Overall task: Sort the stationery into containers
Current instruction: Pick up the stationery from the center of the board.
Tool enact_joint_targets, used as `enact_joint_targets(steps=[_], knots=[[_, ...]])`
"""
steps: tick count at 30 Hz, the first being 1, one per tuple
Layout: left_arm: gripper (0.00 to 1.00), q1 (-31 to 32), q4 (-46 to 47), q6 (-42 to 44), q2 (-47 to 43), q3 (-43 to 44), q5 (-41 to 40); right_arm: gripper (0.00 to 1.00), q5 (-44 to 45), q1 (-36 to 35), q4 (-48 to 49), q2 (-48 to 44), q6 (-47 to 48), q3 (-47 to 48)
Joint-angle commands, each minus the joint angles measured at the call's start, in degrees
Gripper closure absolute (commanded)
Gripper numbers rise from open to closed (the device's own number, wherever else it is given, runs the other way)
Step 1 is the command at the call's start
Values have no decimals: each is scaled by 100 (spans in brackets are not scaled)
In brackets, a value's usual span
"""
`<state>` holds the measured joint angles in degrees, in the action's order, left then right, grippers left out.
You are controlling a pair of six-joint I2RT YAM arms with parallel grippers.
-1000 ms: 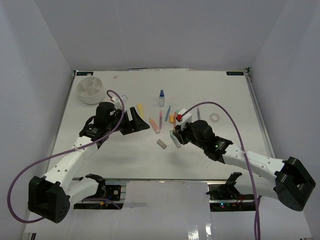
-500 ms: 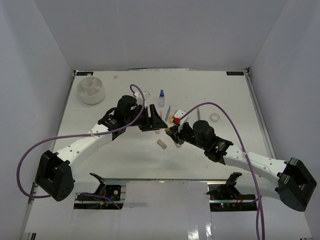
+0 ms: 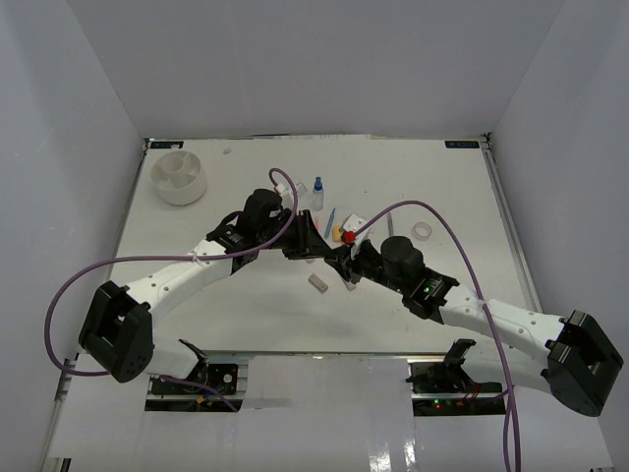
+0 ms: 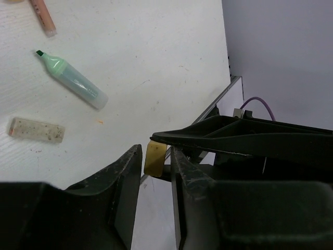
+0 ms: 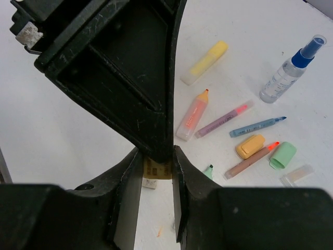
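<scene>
1. The right gripper [image 5: 156, 161] clamps its fingers on a tan eraser block [image 5: 156, 169], at the centre of the top view
2. The left gripper [image 4: 155, 154] has its fingers flanking the same block; whether they grip it cannot be told
3. The white tub [image 3: 179, 178] stands at upper left, well apart

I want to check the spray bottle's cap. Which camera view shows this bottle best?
Right wrist view: the spray bottle appears large, its blue cap clear. The top view shows it only small; the left wrist view not at all.
</scene>
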<state>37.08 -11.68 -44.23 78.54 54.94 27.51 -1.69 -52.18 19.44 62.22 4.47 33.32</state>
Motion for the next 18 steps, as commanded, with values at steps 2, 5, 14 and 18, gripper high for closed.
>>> enact_joint_targets(steps=[2, 5, 14, 18], knots=[[72, 45, 201, -7, -111, 158, -44, 83, -94, -37, 473, -61, -78, 105], [87, 45, 219, 19, -137, 131, -105, 82, -112, -29, 482, -60, -95, 96], [94, 1, -237, 406, -418, 175, -824, 18, 98, -37, 254, -95, -95, 52], [94, -323, -887, 722, -568, 412, -1868, 7, 468, -38, -10, -201, -95, -27]])
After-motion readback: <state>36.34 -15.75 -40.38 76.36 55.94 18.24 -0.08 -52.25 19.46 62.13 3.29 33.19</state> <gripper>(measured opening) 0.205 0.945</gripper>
